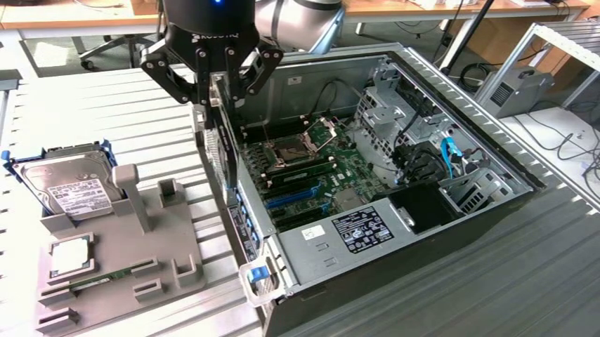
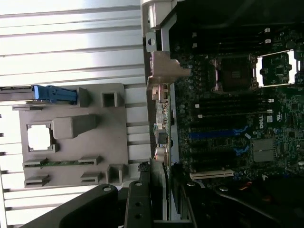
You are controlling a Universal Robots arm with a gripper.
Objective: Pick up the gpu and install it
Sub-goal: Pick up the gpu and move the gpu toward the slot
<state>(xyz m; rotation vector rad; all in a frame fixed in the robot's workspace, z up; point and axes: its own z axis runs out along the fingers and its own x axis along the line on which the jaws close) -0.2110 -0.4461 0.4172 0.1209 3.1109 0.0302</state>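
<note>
Slatted metal table (image 1: 94,105) holds 2 things. Open PC case (image 1: 300,91) sits below the gripper (image 1: 218,95). Grey parts tray (image 1: 122,253) lies nr, off to one side.

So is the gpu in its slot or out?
Out: the end effector holds the gpu edge-on over the case wall; the blue slot lies bare.

Open black computer case (image 1: 422,277) is leaving its green motherboard (image 1: 314,172) reachable from above; silver metal drive cage (image 1: 394,105) and black cables (image 1: 417,165) are crowding the exterior view's right.
</note>
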